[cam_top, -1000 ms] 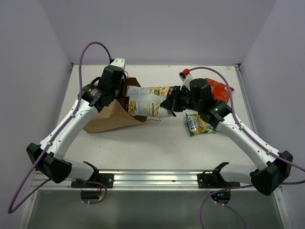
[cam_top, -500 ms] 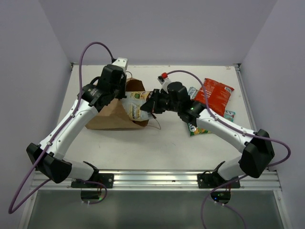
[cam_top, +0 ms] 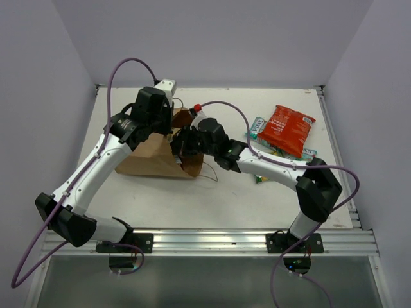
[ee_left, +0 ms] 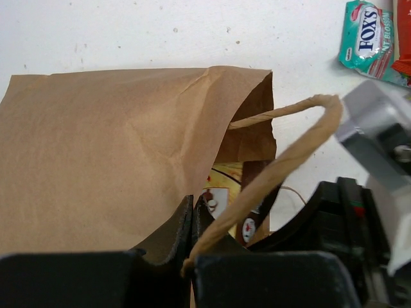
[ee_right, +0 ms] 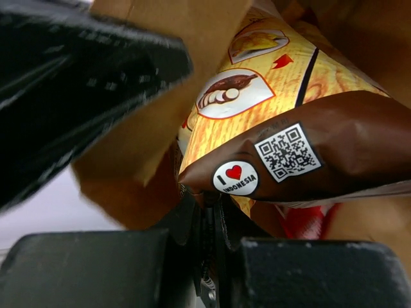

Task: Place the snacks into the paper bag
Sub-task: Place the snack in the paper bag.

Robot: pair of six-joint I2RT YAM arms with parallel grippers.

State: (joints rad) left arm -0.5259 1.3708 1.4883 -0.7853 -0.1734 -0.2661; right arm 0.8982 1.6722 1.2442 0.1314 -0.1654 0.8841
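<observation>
The chips packet point(ee_right: 270, 147), only partly in the paper bag point(cam_top: 144, 157) a second ago, now sits deep in its mouth, so one snack is nearly in. The right end effector point(ee_right: 205, 205) is clamped tight on the packet's corner. The left end effector point(ee_left: 192, 221) pinches the bag's rim, fully closed. A red packet point(cam_top: 286, 128) waits on the bench point(cam_top: 212, 192).

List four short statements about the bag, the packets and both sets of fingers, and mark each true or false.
1. The left fingers pinch the paper bag's twisted handle. True.
2. The right fingers are open and empty. False: they are shut on the chips packet at the bag's mouth.
3. The red-orange bag lies on the table, outside the paper bag. True.
4. The teal Fox's packet is inside the paper bag. False: it lies on the table, outside it.
</observation>
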